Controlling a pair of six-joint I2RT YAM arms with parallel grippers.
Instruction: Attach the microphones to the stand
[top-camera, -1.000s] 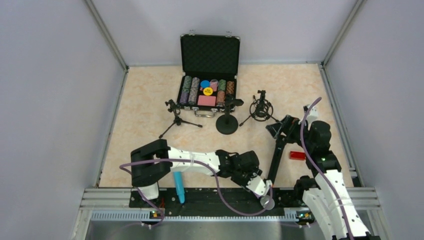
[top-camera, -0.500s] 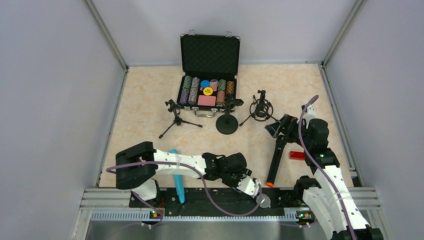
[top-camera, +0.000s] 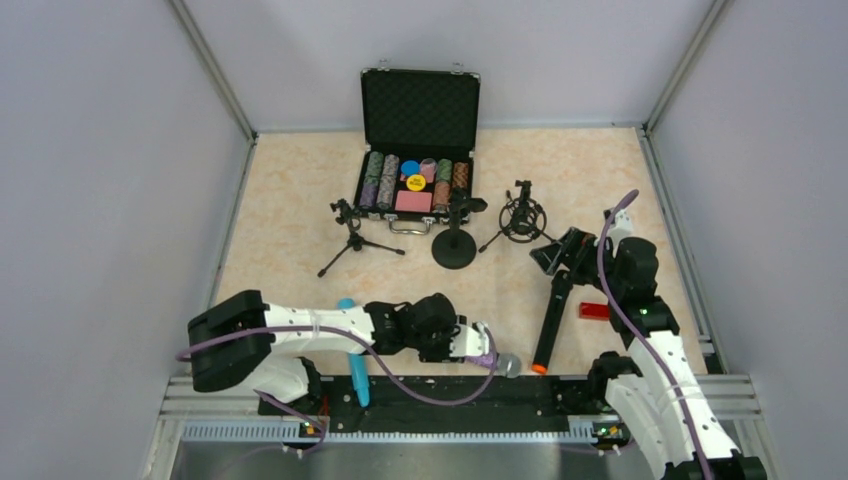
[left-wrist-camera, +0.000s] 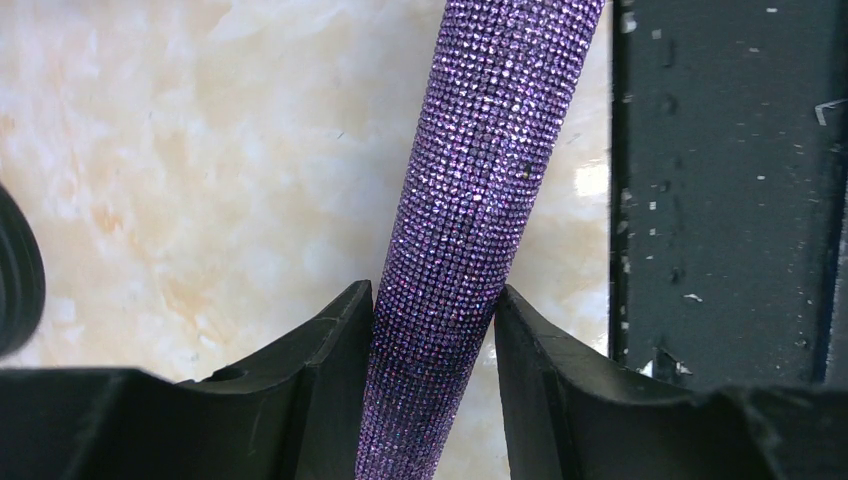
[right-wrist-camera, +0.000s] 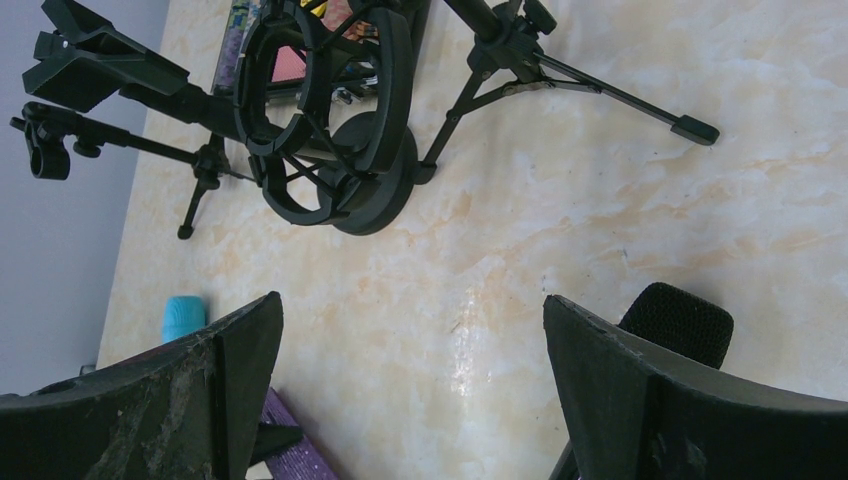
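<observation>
Two left fingers (left-wrist-camera: 310, 400) clamped on tapered glittery purple microphone (left-wrist-camera: 480, 200) | right fingers (right-wrist-camera: 640, 400) apart

The purple microphone (left-wrist-camera: 470, 200) is skinned in tiny glittering studs, rough and sparkling; its grille (top-camera: 508, 365) is dull silver mesh. The fingers (left-wrist-camera: 320, 360) of the left end effector (left-wrist-camera: 432, 295) are matt black plastic. The tabletop (right-wrist-camera: 620, 210) is smooth, cream-marbled and faintly glossy. At 12 o'clock, the case (top-camera: 420, 105) shows dimpled black foam lining and bright metal edging. The turquoise microphone (top-camera: 358, 385) looks smooth and matt.
</observation>
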